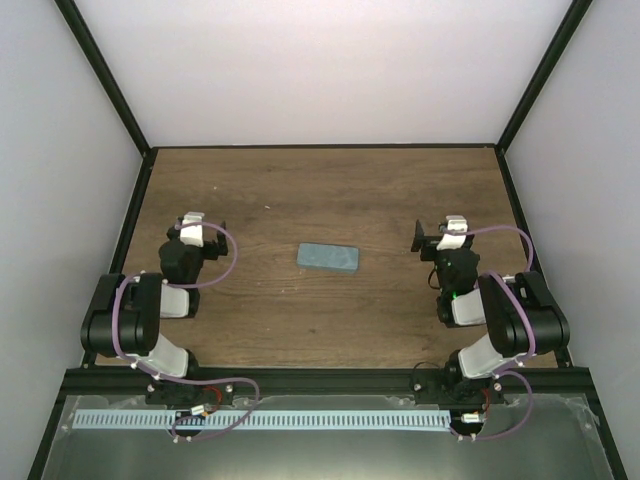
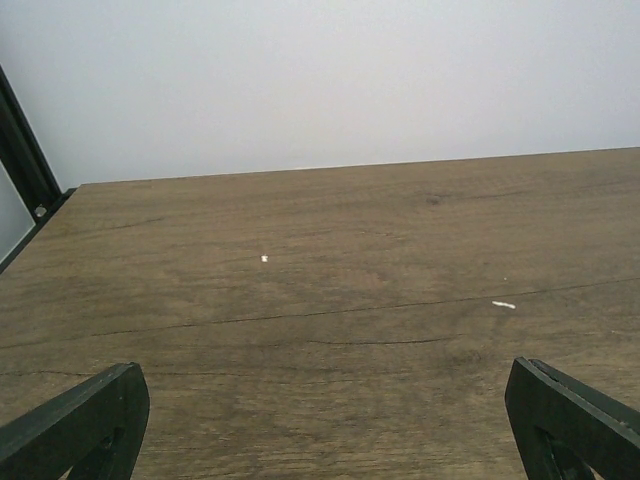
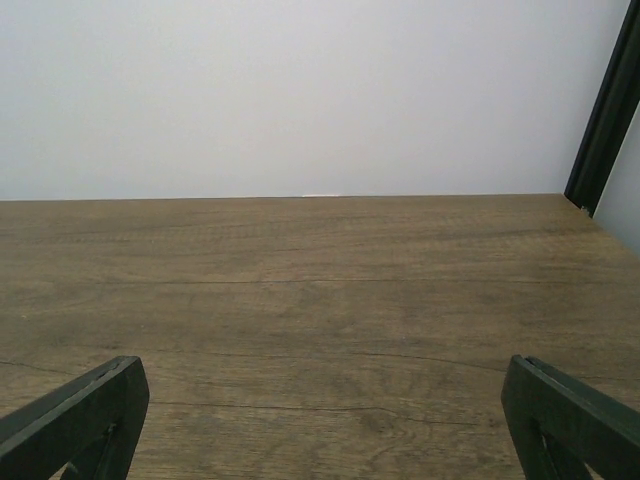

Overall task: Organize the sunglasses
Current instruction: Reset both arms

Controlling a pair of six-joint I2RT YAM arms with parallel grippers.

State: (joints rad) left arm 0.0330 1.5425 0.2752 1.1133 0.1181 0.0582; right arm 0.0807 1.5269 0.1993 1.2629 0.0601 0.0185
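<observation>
Sunglasses case (image 1: 328,258) (grey-blue) shows only from top camera.

worktop (image 1: 300,200): brown wood grain, thin darker streaks, a few white specks
case (image 1: 327,258): plain grey-blue, mid worktop
walls (image 1: 330,60): pale white-grey, no pattern
frame posts (image 1: 105,75): black
left arm (image 1: 135,315): black body, white-grey segments, purple cable loops
right arm (image 1: 510,315): black and white-grey, purple cables, small green light spot
left fingers (image 2: 80,425): black
right fingers (image 3: 570,420): black
near rail strip (image 1: 260,420): white, slotted comb pattern
near tray (image 1: 330,455): dull grey metal
</observation>
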